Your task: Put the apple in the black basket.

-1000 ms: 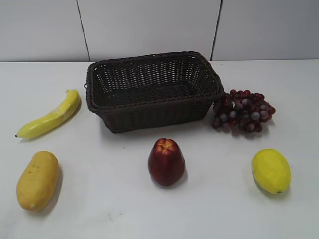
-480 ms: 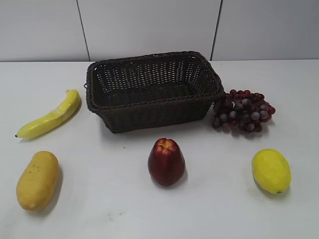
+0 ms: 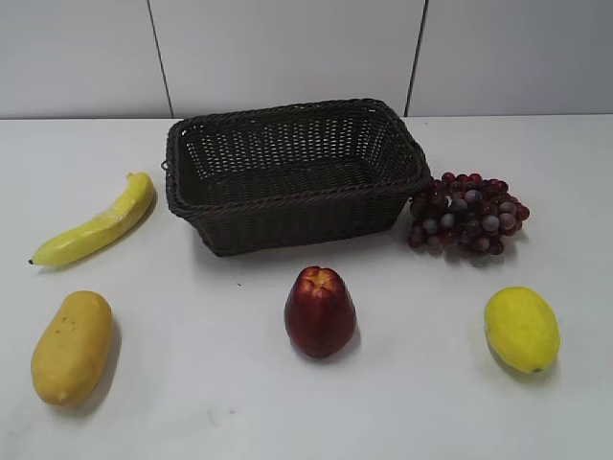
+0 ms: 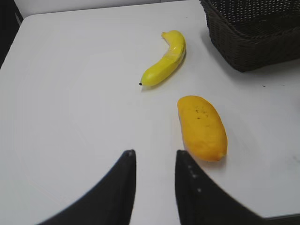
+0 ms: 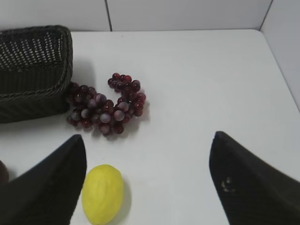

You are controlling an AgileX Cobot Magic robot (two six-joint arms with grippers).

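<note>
Exterior view, left to right on a white table (image 3: 239,402): a yellow banana (image 3: 98,224) above an orange mango (image 3: 71,346); the black basket (image 3: 292,172) at centre back; the apple (image 3: 320,311) standing upright just in front of it, apart from it; purple grapes (image 3: 465,214) touching the basket's right side; a lemon (image 3: 520,329) at front right. Left gripper (image 4: 155,161) hovers narrowly parted, holding nothing. Right gripper (image 5: 147,150) is spread wide, holding nothing.

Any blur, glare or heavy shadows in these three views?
Exterior view: even light, soft shadows, a small sheen on the apple. Left wrist view: left gripper fingers soft-edged up close, table bright. Right wrist view: right gripper fingers blurred and dark; grapes sharp.
</note>
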